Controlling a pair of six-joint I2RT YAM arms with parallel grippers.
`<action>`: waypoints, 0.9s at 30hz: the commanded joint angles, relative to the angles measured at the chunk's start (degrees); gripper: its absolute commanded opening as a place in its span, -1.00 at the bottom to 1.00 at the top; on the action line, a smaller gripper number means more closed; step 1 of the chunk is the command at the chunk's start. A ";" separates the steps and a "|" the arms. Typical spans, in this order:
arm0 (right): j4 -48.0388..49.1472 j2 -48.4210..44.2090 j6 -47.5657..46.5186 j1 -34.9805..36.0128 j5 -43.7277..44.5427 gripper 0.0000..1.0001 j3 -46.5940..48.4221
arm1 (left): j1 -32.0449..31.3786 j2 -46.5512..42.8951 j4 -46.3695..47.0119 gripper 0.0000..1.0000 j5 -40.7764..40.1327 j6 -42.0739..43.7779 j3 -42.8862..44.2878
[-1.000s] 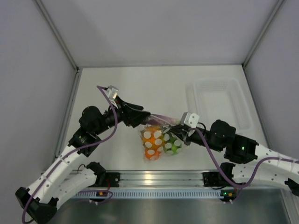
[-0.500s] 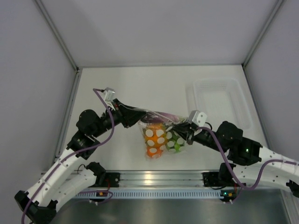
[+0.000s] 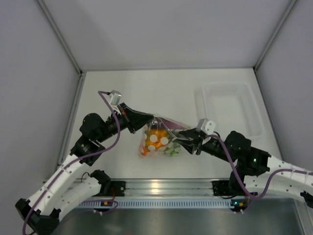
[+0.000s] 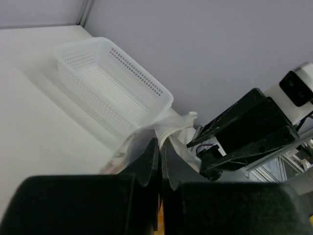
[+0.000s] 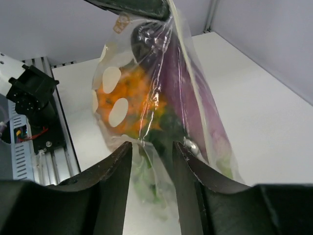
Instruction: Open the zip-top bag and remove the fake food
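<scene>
The zip-top bag (image 3: 157, 138), clear with white dots, hangs above the table between both arms. My left gripper (image 3: 149, 119) is shut on its upper edge; in the left wrist view the film (image 4: 172, 133) is pinched between the closed fingers (image 4: 149, 156). Through the plastic the fake food shows: orange pieces (image 5: 122, 103), a purple eggplant (image 5: 188, 93) and something green (image 5: 152, 182) low down. My right gripper (image 5: 151, 154) stands open at the bag's (image 5: 146, 73) lower right side, with loose film lying between its separated fingers (image 5: 116, 169). From above, the right gripper (image 3: 185, 139) sits next to the bag.
A rigid clear plastic tray (image 3: 230, 105) stands at the right of the table, seen as a perforated basket (image 4: 112, 83) in the left wrist view. Grey walls close in left, right and back. An aluminium rail (image 3: 161, 186) runs along the near edge.
My left gripper has closed onto the bag's upper edge. The right gripper, shut before, has opened and let go. The bag has swung a little toward the left.
</scene>
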 commanded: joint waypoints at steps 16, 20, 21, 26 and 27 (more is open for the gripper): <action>-5.58 -27.72 14.51 1.10 22.19 0.34 -10.16 | -0.17 10.23 -5.34 -1.00 15.81 8.19 20.58; -1.80 -33.36 12.41 1.01 18.87 0.43 -14.11 | -0.17 10.67 -5.34 -1.00 16.68 6.43 21.99; -0.05 -34.15 11.88 1.10 17.63 0.45 -15.25 | -0.17 10.67 -5.34 -1.00 17.64 5.82 22.17; -0.21 -35.22 10.12 1.01 16.40 0.46 -14.74 | -0.17 10.41 -5.34 -1.00 18.97 4.41 23.67; 0.31 -35.22 9.85 1.10 16.04 0.46 -14.82 | -0.26 10.23 -5.34 -1.00 19.32 4.15 24.19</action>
